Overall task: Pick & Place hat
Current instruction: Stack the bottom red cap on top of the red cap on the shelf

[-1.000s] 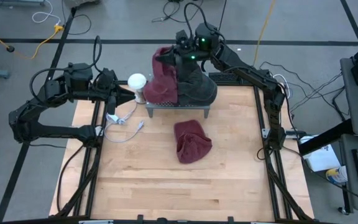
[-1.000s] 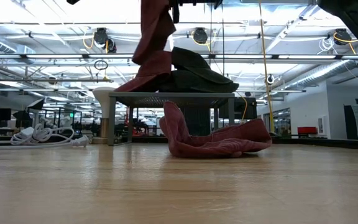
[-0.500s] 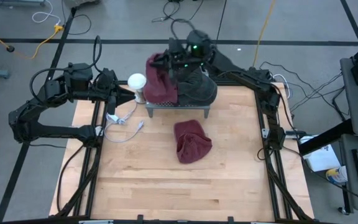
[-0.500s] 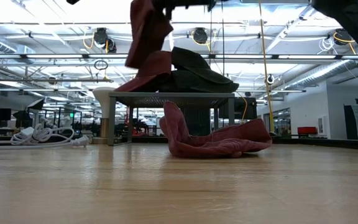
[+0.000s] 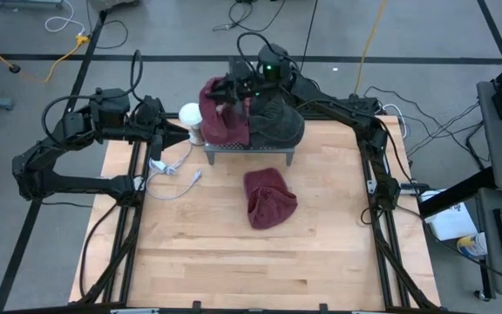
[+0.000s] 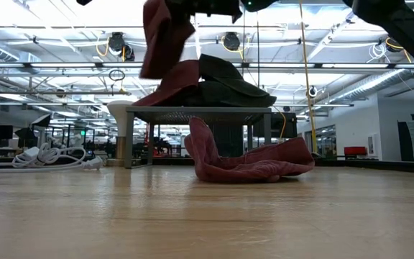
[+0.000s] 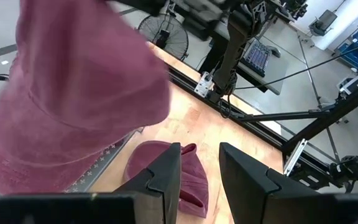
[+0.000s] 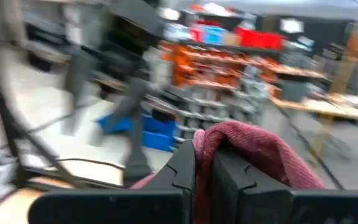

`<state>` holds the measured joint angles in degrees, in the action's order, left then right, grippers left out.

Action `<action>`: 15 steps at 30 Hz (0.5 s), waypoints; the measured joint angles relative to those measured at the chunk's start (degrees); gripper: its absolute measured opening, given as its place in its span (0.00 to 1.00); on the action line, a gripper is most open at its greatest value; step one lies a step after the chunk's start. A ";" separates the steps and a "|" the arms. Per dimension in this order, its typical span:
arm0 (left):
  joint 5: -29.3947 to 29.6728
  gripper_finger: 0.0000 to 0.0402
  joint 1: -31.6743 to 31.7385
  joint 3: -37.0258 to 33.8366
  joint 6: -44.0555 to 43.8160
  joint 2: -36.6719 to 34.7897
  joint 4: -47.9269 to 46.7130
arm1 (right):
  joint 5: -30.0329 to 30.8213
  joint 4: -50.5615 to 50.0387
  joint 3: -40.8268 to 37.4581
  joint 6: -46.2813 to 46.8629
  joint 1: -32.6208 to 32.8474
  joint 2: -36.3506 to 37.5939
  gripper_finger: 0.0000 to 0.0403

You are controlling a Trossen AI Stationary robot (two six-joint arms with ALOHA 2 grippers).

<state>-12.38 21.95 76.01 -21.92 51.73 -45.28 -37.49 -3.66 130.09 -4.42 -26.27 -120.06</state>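
Note:
My right gripper (image 5: 234, 88) reaches over the grey rack (image 5: 249, 149) at the table's far edge and is shut on a maroon hat (image 5: 215, 106), which hangs from the gripper at the top of the low view (image 6: 162, 36). Beneath it, more maroon cloth (image 6: 175, 86) lies on the rack's left part, beside a dark grey hat (image 5: 279, 122) resting on the rack top. Another maroon hat (image 5: 268, 197) lies crumpled on the table in front of the rack. My left gripper (image 5: 171, 133) waits open at the table's left edge, its fingers (image 7: 166, 174) apart in the left wrist view. My right gripper pinches a fold of the maroon hat's cloth (image 8: 205, 144) between its two fingers, near the hat's top end. The hat hangs slack below the fingers, swung toward the table's left, its lower end (image 6: 148, 72) clear of the rack.
A white round object (image 5: 192, 113) stands at the rack's left end, close to my left gripper. A white cable (image 5: 174, 167) lies on the table's left part. The near half of the wooden table (image 5: 260, 270) holds nothing. Frame rails (image 5: 375, 187) run along both sides.
My right gripper has moved toward the table's left, staying shut on the maroon hat. The hat has swung left with it, and its lower end now hangs slightly lower. The other hats have stayed where they were.

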 joint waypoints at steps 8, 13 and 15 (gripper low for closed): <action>0.43 0.28 -0.02 0.00 0.10 0.00 0.00 | -4.38 0.01 0.01 -3.30 -1.11 0.44 0.04; 0.46 0.28 -0.02 0.00 -0.84 0.02 0.02 | -3.07 -1.55 -0.02 -4.25 -2.54 -1.07 0.04; 0.45 0.28 0.00 0.00 -0.86 0.02 0.02 | -3.11 -1.35 -0.03 -4.65 -2.70 -1.76 0.04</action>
<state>-11.92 21.95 76.01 -22.78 51.75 -45.25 -40.60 -5.01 130.06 -9.07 -28.97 -121.82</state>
